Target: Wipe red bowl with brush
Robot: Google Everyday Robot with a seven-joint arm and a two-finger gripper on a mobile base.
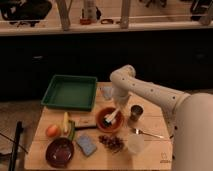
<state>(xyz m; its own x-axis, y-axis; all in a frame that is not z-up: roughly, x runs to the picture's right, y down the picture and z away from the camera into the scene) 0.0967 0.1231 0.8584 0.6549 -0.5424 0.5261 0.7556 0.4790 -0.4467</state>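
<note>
The gripper [117, 111] is hanging at the red bowl's [103, 126] two o'clock rim, the brush [111, 118] slanting inward toward eight o'clock.

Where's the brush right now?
The brush lies inside the red bowl near the table's middle, with the gripper just above it. A metal cup stands to the right, a blue sponge to the lower left.

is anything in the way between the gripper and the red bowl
Nothing visible does. The gripper hangs right over the red bowl, with the brush inside it. The metal cup and fork sit off to the side.
</note>
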